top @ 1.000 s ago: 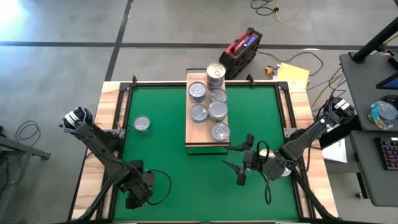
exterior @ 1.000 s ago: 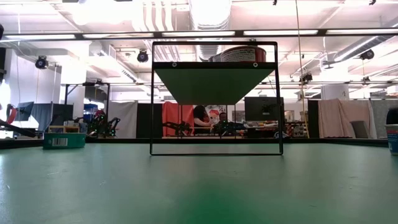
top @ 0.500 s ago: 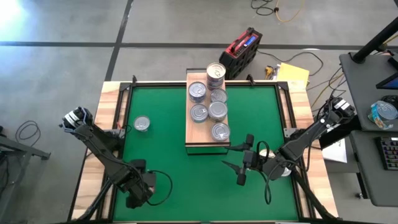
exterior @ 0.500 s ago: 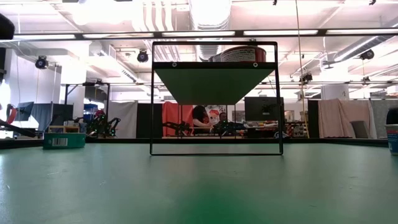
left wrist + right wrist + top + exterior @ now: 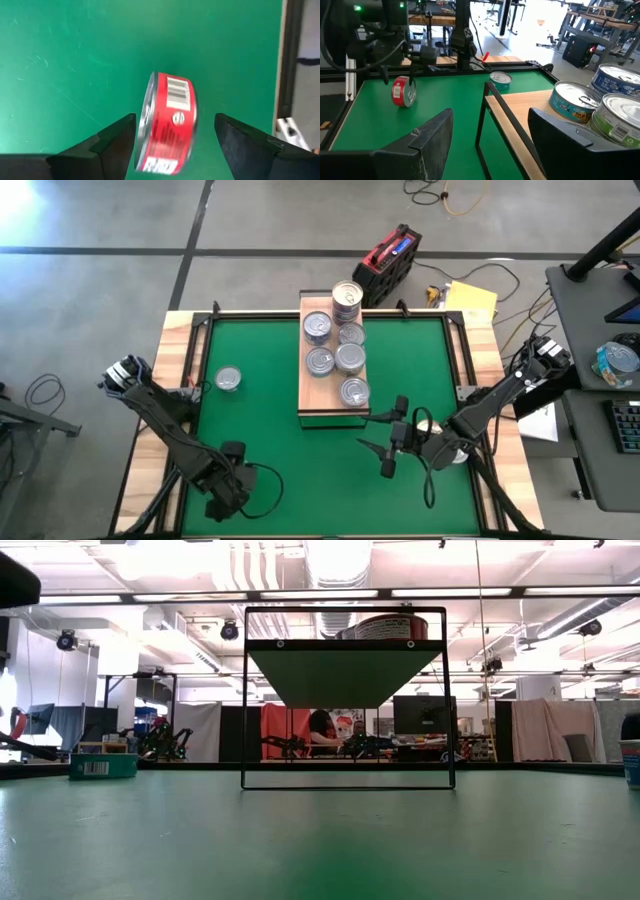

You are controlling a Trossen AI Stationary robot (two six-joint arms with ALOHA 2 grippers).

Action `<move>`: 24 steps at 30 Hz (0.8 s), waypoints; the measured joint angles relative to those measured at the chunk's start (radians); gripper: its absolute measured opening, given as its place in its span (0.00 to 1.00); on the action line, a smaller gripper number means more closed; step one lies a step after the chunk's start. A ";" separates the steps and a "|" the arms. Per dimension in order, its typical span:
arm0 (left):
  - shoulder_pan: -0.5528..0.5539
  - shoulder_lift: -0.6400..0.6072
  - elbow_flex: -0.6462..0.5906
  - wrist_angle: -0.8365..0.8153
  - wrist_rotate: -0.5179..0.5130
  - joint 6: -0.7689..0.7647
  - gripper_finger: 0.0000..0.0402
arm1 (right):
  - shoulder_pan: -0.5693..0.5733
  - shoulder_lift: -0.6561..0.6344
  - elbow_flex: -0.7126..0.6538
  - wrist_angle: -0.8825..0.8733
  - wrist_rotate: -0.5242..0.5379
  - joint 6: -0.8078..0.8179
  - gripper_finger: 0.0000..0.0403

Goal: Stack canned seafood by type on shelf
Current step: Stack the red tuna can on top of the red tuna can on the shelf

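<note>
The bench, a green mat (image 5: 270, 420) inside a light wooden border, carried the long light-wood shelf on a dark frame (image 5: 308, 395) at its middle far side. This left open mat on both flanks and along the near edge.

The round silver-lidded tins (image 5: 350, 358) on the shelf were grouped across both its halves, one pile two or more high at the far end. Bare board lay on the near left, presumably room for another type.

The right gripper (image 5: 378, 452) hovered just off the shelf's near right corner. Its jaws were parted and held nothing, clear of the frame leg.

The left gripper (image 5: 175, 118) was low over the near left mat, close to the bench border. Its jaws were spread wide on either side of a flat red-labelled tin (image 5: 167, 122). That tin stood on its rim with a gap at each side, so it was not gripped. It could probably roll, and the border nearby limited approach from that side.

One more silver-lidded tin (image 5: 228, 379) lay flat on the far left mat, well apart from both grippers.
</note>
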State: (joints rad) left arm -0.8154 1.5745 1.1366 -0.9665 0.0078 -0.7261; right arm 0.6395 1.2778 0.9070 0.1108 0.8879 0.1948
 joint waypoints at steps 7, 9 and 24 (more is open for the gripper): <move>-0.002 0.097 0.000 -0.019 0.001 0.037 0.60 | 0.000 0.000 0.000 -0.010 -0.001 0.017 0.60; -0.002 0.122 0.000 -0.028 0.009 0.037 0.58 | 0.000 0.000 0.000 -0.010 -0.002 0.017 0.60; -0.011 0.158 0.073 -0.118 0.000 0.055 0.27 | 0.000 0.000 0.000 -0.010 -0.001 0.015 0.60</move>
State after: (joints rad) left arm -0.8269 1.7325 1.2097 -1.0845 0.0081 -0.6710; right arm 0.6395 1.2778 0.9070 0.1013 0.8867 0.2098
